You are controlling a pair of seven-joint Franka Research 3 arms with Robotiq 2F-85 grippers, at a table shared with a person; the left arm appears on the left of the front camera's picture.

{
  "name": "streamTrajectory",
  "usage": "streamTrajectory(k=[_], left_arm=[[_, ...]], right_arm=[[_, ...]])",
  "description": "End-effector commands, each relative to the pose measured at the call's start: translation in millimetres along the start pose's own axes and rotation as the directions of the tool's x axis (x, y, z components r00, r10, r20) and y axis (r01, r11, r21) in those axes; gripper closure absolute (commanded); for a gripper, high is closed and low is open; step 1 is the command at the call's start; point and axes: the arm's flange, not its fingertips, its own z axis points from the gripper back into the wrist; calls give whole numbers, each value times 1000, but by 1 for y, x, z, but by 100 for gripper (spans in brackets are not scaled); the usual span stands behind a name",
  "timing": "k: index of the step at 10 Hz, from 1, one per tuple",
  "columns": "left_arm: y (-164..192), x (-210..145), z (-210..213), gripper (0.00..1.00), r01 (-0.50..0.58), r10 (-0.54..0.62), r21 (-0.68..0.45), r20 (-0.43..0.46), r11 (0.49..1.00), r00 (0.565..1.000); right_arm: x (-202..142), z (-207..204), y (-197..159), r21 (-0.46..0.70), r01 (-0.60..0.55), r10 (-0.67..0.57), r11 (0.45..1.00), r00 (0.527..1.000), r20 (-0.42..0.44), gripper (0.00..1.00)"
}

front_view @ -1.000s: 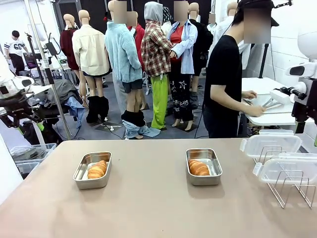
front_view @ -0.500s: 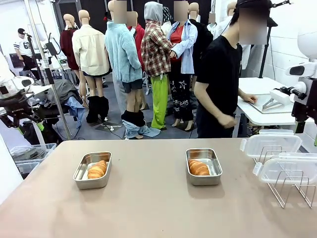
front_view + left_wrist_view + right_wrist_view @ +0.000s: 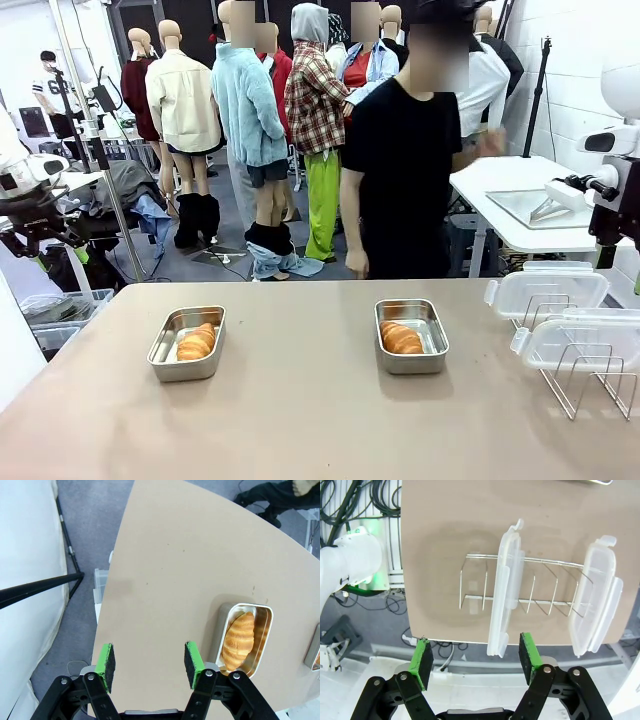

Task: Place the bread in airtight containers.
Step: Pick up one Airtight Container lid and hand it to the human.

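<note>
Two steel airtight containers stand open on the tan table, one at the left [image 3: 163,347] and one right of centre [image 3: 436,331]. Each holds one golden bread roll: left roll [image 3: 196,342], right roll [image 3: 401,338]. Two clear lids [image 3: 545,293] [image 3: 578,343] lean in a wire rack [image 3: 585,385] at the right. My left gripper [image 3: 149,659] hangs open high above the table's left edge, beside the left container [image 3: 220,625] and its bread [image 3: 239,640]. My right gripper [image 3: 475,660] is open above the two lids [image 3: 505,590] [image 3: 597,595] in the rack [image 3: 470,556].
A person in a black shirt [image 3: 400,180] stands just beyond the table's far edge. A white side table [image 3: 500,190] with a flat steel tray is at the back right. Plastic bins [image 3: 60,310] sit on the floor off the left edge. Bare tabletop lies between the containers.
The person has turned away from the white side table and stepped left, behind the table's far edge. Both arms, the containers and the lids have stayed still.
</note>
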Motion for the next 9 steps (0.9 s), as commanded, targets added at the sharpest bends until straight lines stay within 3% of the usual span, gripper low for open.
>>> streamTrajectory(k=[1, 9], left_arm=[[0, -1, 2, 28, -7, 6, 18, 7, 1000, 1000], [0, -1, 2, 28, -7, 6, 18, 7, 1000, 1000]], right_arm=[[3, -3, 3, 4, 17, -17, 1000, 1000, 17, 14], [3, -3, 3, 4, 17, -17, 1000, 1000, 17, 14]])
